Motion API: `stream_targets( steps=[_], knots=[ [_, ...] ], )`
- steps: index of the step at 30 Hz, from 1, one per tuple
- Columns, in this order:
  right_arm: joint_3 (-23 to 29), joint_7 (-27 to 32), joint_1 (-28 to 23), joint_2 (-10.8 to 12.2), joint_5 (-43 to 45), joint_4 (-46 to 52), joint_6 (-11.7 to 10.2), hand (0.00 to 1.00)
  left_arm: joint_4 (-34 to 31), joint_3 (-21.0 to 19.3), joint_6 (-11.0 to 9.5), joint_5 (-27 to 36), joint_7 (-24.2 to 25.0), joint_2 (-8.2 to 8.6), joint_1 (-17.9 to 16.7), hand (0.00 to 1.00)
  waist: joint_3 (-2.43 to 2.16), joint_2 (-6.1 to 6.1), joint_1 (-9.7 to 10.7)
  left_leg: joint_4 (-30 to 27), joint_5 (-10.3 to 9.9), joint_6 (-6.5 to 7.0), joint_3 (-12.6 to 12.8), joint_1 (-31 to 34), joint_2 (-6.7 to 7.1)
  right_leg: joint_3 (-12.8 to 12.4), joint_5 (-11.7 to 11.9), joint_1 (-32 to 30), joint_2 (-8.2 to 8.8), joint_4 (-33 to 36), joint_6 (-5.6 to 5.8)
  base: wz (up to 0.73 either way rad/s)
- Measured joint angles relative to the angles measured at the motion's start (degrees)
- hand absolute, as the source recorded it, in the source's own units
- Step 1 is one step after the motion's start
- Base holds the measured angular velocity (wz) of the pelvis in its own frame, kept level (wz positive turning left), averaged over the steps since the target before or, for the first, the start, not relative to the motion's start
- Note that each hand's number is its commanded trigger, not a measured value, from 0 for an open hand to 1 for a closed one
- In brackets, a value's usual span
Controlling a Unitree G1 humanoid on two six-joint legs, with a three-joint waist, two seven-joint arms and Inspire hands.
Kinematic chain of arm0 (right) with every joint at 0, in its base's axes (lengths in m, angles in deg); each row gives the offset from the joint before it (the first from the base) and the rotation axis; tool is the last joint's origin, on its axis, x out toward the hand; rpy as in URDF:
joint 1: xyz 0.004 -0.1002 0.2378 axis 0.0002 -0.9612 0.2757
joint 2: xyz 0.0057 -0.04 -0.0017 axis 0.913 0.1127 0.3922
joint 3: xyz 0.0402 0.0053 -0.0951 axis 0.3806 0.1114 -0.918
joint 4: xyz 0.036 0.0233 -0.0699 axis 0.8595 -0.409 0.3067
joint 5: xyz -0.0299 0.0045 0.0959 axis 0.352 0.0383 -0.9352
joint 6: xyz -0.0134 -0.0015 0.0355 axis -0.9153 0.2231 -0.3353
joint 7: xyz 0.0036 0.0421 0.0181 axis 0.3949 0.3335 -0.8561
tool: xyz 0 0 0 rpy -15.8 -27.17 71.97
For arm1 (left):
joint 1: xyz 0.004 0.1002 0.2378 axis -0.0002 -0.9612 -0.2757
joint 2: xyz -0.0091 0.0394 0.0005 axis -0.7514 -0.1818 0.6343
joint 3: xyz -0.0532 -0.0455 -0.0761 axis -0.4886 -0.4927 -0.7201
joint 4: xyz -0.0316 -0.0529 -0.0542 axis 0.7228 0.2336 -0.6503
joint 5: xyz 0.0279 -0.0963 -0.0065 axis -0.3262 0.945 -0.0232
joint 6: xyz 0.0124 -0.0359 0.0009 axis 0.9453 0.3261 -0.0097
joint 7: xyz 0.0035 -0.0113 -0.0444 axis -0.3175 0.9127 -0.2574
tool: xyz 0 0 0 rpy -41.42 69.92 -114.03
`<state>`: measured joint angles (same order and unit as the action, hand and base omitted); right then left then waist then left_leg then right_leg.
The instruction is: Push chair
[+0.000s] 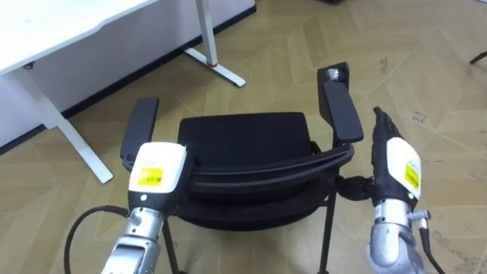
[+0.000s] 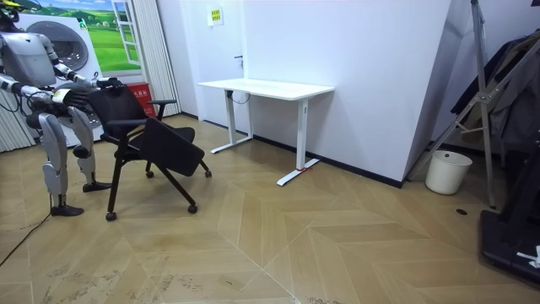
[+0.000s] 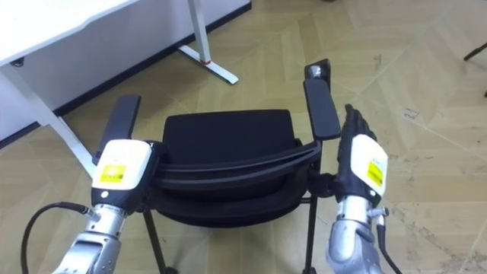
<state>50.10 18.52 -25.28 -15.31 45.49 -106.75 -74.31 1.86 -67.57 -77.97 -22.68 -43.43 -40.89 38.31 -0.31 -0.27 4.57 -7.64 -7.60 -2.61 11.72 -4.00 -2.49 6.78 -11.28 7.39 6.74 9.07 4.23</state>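
Here, a black chair on the wood floor, seen from behind its curved backrest: padded seat, two flat armrests, thin dark legs on castors in the room view, with the robot standing close behind it. Left hand sits at the backrest's left end, fingers closed; right hand lies just beside the right armrest, fingers straight, gripping nothing. Ahead-left stands a white counter, its near leg close to the left armrest; a white bucket stands well apart by the wall.
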Motion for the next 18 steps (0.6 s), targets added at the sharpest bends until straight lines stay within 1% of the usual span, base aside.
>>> stream_targets(
  steps=[5, 7, 8, 11, 13, 15, 18],
  knots=[
    [-2.36, -1.53, 0.01, -1.41, 2.54, 0.07, 0.0, 0.0, -1.12, 0.37, 0.02, -0.03, 0.13, -0.16, 0.0, 1.0, 0.19, 0.35, -0.36, -0.04, 0.0, 0.0, -0.29, 0.24, 0.0, 0.4, 0.0, -0.07, 0.0, 0.0, 0.0, 0.02],
    [-2.04, -1.86, 0.01, -1.5, 3.81, 0.07, 0.0, 0.0, -1.72, 0.35, -0.02, -0.04, 0.79, -0.44, 0.0, 1.0, 0.23, 0.43, -0.44, -0.07, 0.0, 0.0, -0.29, 0.24, 0.0, 0.41, 0.0, -0.07, 0.01, 0.01, 0.0, 0.0],
    [-2.02, -2.24, 0.01, -1.94, 5.75, 0.08, -0.02, 0.0, -1.91, 0.29, -0.14, -0.03, 1.14, -0.75, 0.03, 1.0, 0.27, 0.53, -0.43, -0.11, 0.0, 0.0, -0.29, 0.23, 0.0, 0.41, 0.0, -0.04, 0.01, 0.0, 0.0, 0.0],
    [-2.05, -3.63, 0.01, -3.45, 9.15, 0.08, -0.89, 0.0, -1.87, 0.27, -0.45, 0.02, 1.47, -1.09, 0.2, 1.0, 0.28, 0.98, -0.42, -0.17, 0.01, 0.01, -0.38, 0.21, 0.0, 0.46, 0.0, 0.08, 0.01, 0.0, 0.0, 0.0],
    [-2.05, -4.0, 0.01, -3.94, 10.58, 0.08, -1.18, 0.0, -1.86, 0.27, -0.68, 0.02, 1.95, -1.51, 0.47, 1.0, 0.35, 1.33, -0.42, -0.19, 0.01, 0.02, -0.49, 0.18, 0.0, 0.59, 0.0, 0.17, 0.01, 0.0, 0.0, 0.02],
    [-2.06, -4.59, 0.01, -4.19, 12.22, 0.07, -1.71, 0.0, -1.86, 0.27, -1.03, 0.05, 2.51, -1.79, 0.78, 1.0, 0.18, 1.71, -0.44, -0.24, 0.02, 0.03, -0.65, 0.21, 0.0, 0.75, 0.0, 0.29, 0.01, -0.02, 0.0, 0.04],
    [-2.18, -5.06, 0.01, -4.22, 14.24, 0.08, -2.37, 0.0, -1.87, 0.27, -1.63, 0.05, 3.03, -2.3, 0.99, 1.0, 0.07, 2.32, -0.55, -0.24, 0.02, 0.03, -0.78, 0.2, 0.0, 0.91, 0.0, 0.48, 0.01, -0.17, 0.0, 0.02]
  ],
)
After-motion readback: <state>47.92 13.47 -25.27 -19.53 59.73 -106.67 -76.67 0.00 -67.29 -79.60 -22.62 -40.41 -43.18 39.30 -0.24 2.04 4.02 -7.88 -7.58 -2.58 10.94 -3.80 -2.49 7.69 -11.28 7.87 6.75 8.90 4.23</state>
